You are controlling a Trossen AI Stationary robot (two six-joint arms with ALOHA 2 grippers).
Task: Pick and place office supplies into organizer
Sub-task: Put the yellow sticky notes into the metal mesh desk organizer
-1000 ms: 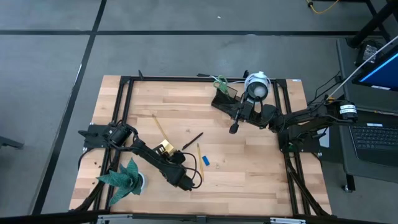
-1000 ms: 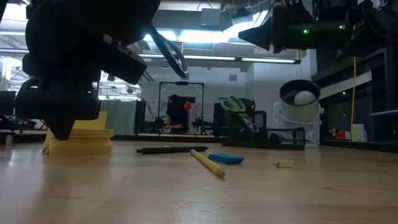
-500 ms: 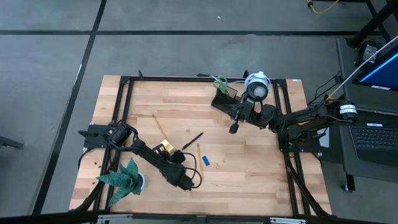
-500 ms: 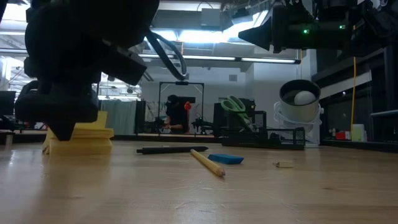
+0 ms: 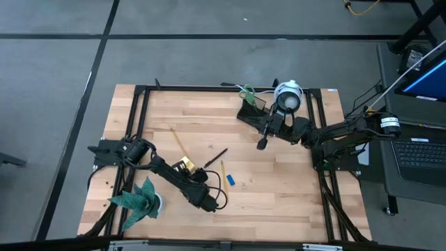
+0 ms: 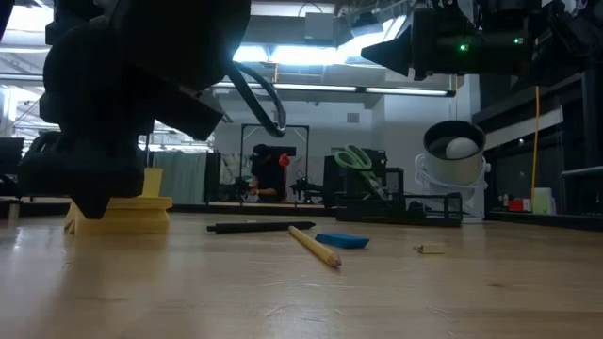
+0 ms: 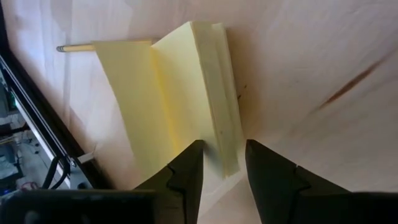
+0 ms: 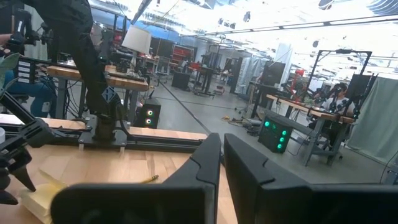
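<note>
Two dark arms reach over the butcher-block table (image 5: 279, 188). Largest of the task's things, the black organizer (image 5: 254, 111) sits at the far edge beside the round white camera-like device (image 5: 286, 96), with green-handled scissors (image 5: 246, 91) standing in it. The left gripper (image 7: 222, 174) is low over the table, its fingers a little apart straddling the edge of the yellow sticky-note pad (image 7: 205, 99), whose top sheets are lifted. The right gripper (image 5: 262, 144) hangs above the table in front of the organizer, fingers nearly together with nothing between them. A black pen (image 5: 216, 157) lies mid-table; one yellow pencil (image 5: 180, 143) lies beyond the pad, another (image 5: 223, 171) just beside a small blue block (image 5: 231, 180). A tiny piece (image 6: 431, 250) lies apart from the block
</note>
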